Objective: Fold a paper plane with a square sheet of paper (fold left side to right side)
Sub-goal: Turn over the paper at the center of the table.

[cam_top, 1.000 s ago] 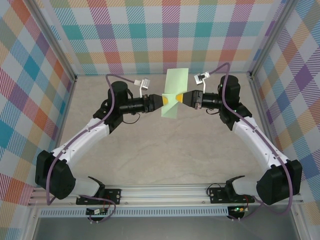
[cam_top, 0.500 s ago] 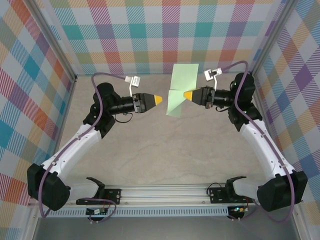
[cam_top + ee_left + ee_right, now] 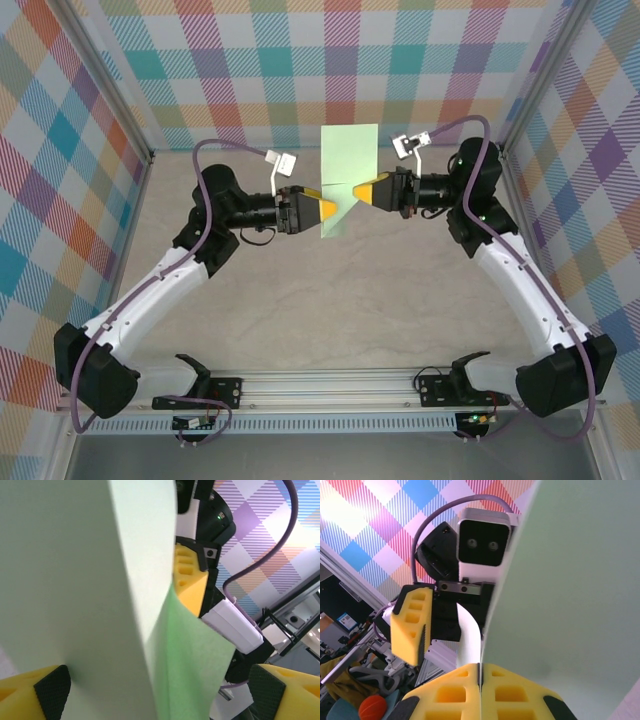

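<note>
The square sheet of paper (image 3: 347,160) is pale mint green and plain. It stands upright in the air, creased top to bottom, so that the left wrist view shows a lighter panel (image 3: 75,580) meeting a deeper green one at a soft vertical fold.

The right gripper (image 3: 360,190) has it by the right edge at mid height. In the right wrist view its two yellow fingers (image 3: 450,695) are pressed together with the paper's edge pinched between them, and the sheet (image 3: 570,580) rises above and to the right of them.

Directly across from the right gripper, on the sheet's other side, the left gripper (image 3: 328,207) is spread wide. Its padded fingers (image 3: 30,692) sit far apart with the paper's lower part between them. The left pad lies against or just beside the light panel, though I cannot tell whether it touches.
</note>
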Robot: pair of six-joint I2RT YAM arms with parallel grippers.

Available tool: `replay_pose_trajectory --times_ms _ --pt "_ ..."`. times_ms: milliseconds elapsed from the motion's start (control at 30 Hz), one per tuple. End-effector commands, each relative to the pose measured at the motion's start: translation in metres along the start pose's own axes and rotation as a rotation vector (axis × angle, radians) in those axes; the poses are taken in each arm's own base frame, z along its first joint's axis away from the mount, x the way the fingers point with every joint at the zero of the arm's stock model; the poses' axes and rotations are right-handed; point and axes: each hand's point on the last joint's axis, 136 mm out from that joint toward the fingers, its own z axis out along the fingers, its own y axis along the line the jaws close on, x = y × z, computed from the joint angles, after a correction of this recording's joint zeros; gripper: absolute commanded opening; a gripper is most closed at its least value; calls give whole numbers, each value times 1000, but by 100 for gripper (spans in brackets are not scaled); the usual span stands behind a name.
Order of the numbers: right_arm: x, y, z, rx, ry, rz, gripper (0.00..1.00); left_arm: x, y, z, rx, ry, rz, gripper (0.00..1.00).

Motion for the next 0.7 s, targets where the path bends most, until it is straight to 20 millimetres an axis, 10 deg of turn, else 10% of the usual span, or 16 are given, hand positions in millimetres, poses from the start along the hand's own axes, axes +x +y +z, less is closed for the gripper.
replay_pose_trajectory --times_ms 0,667 --pt "-8 11 3 -24 4 -66 4 -7 -19 5 58 3 76 87" --pt "-2 3 0 30 -7 -48 28 0 0 10 -16 19 55 28"
